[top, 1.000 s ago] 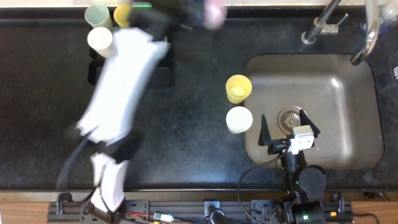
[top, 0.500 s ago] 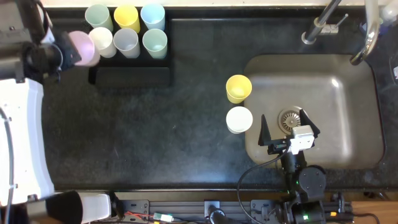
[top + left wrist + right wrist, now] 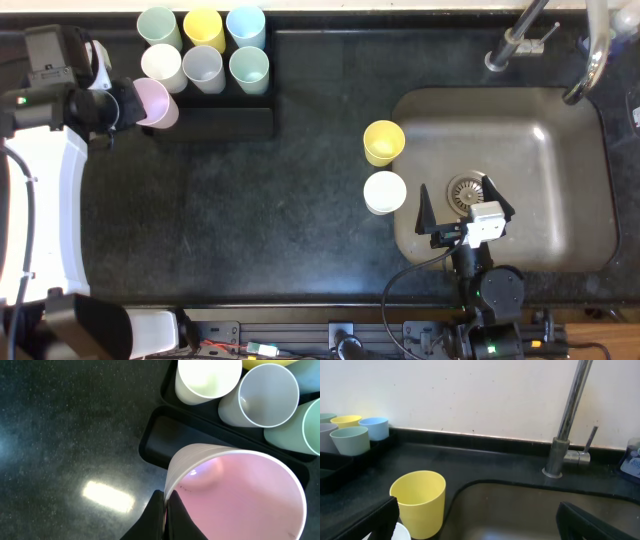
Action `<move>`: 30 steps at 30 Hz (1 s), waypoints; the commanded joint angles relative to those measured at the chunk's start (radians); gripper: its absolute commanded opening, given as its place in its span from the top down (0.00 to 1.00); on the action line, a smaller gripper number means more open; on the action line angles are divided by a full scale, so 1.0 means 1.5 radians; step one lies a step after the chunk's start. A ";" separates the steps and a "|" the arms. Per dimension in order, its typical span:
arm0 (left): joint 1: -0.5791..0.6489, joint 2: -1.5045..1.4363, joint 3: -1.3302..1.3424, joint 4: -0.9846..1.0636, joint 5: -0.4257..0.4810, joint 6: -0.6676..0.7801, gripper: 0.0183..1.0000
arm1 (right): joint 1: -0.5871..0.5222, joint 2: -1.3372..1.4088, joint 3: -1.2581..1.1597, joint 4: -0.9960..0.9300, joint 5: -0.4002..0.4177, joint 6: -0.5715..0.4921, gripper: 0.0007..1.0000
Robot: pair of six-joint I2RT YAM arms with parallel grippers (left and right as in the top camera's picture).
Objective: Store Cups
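Cups of pastel plastic (image 3: 203, 66), six in two rows of three, are standing upright at the back of the black rectangular plastic tray (image 3: 215, 123), which is lying near the far left corner of the dark speckled countertop (image 3: 250, 220). The left gripper (image 3: 165, 510) is pinching the rim of a pink plastic cup (image 3: 240, 495) between narrowly closed fingers, holding it over the left end of the tray's bare front row (the row nearest the arms); it seems to be hanging just above the tray rather than resting in it. The right gripper (image 3: 460, 200) is hovering over the steel sink (image 3: 560, 150) with fingers spread wide, holding nothing. A yellow plastic cup (image 3: 383, 141) and a white plastic cup (image 3: 384, 192) are standing on the countertop, one just beside the other, at the sink's left rim.
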 commanded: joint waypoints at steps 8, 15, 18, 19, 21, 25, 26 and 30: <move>0.003 0.060 -0.002 0.046 -0.009 -0.083 0.98 | -0.004 -0.006 -0.009 0.003 0.007 -0.002 0.00; 0.003 0.107 -0.002 0.054 -0.026 -0.082 0.98 | -0.004 -0.006 -0.009 0.004 0.007 -0.002 0.00; 0.003 0.123 -0.002 0.073 -0.040 -0.082 0.98 | -0.004 -0.006 -0.009 0.003 0.007 -0.002 0.01; 0.003 0.129 -0.002 0.078 -0.042 -0.080 0.98 | -0.004 -0.006 -0.009 0.003 0.007 -0.002 0.00; 0.003 0.136 -0.002 0.081 -0.044 -0.080 0.98 | -0.004 -0.006 -0.009 0.003 0.007 -0.002 0.00; 0.003 0.157 -0.002 0.088 -0.044 -0.080 0.98 | -0.004 -0.006 -0.009 0.003 0.007 -0.002 0.00; 0.003 0.160 -0.002 0.091 -0.044 -0.080 0.98 | -0.004 -0.006 -0.009 0.003 0.007 -0.002 0.00; 0.003 0.170 -0.002 0.102 -0.044 -0.080 0.98 | -0.004 -0.006 -0.009 0.003 0.007 -0.002 0.00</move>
